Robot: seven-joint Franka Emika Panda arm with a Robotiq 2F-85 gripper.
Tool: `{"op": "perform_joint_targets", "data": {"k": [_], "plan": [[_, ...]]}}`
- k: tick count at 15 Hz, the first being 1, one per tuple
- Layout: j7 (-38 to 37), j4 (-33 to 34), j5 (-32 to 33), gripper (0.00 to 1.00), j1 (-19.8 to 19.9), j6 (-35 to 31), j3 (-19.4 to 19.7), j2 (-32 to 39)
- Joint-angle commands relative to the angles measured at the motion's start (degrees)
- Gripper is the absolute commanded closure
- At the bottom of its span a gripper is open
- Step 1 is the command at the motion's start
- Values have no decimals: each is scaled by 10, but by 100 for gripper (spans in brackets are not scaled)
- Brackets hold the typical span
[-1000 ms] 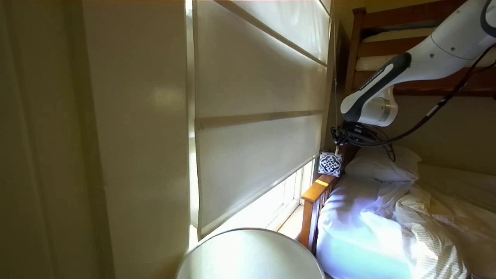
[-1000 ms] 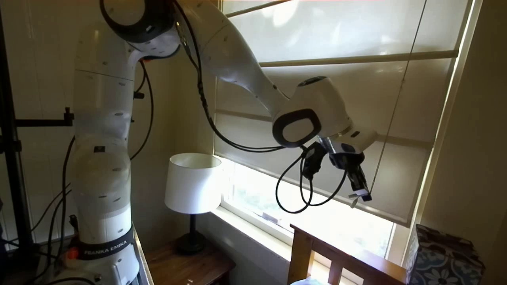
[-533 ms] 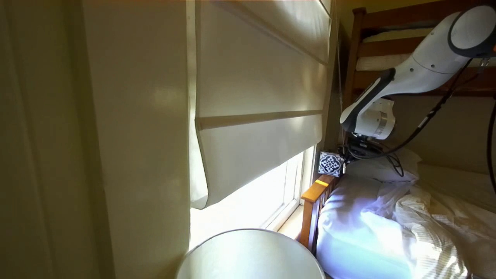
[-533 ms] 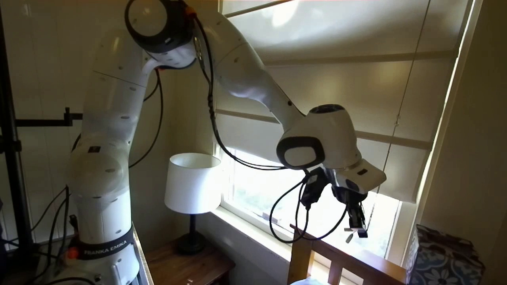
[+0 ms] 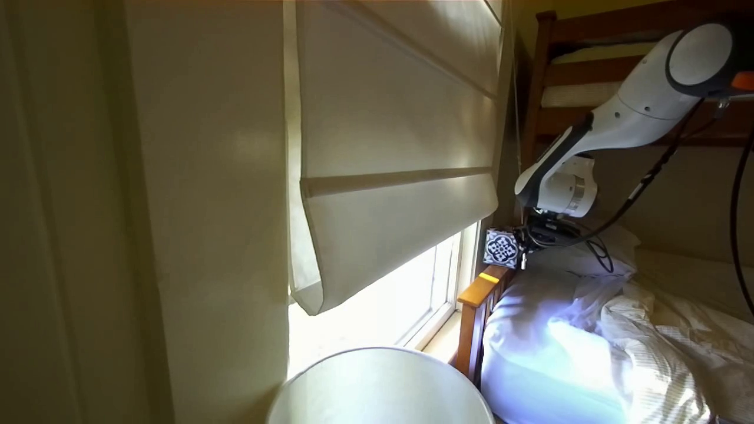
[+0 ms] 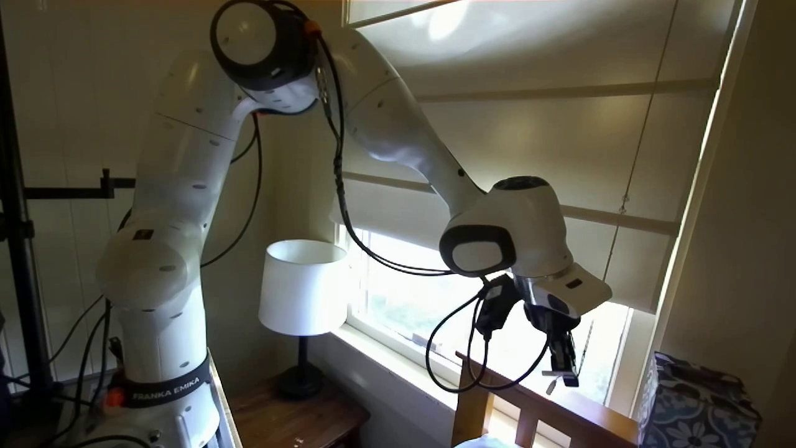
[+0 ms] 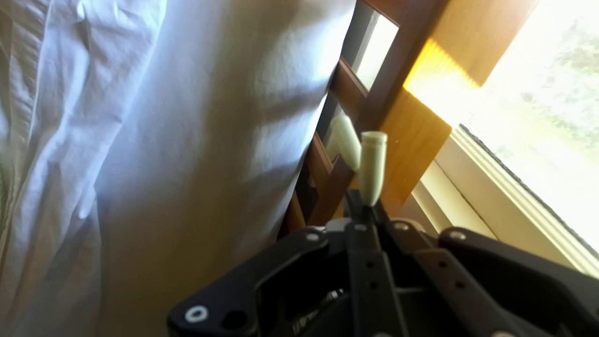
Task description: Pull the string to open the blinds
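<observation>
The lamp stands on a wooden worktop by the window — and over there, a patterned box sits near the rumpled bed.

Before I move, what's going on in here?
The robot arm has its fingers shut on the string, which runs upward and looks taut; two cream pulls show just beyond the fingertips. The blinds are partly raised: the lowest panel is partly folded back, and bright window shows beneath it. The panels above hang across the window, so the job looks only part done.
</observation>
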State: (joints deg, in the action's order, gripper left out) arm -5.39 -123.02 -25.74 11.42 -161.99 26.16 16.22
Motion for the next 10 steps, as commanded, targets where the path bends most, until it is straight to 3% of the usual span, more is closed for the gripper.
{"op": "perform_joint_targets", "data": {"k": [1,3,5,10], "plan": [[1,46,-16,100,35,54,-24,66],[20,70,-42,100,64,87,-46,105],[18,83,-30,100,115,110,-93,118],[3,105,-13,100,159,154,-121,177]]}}
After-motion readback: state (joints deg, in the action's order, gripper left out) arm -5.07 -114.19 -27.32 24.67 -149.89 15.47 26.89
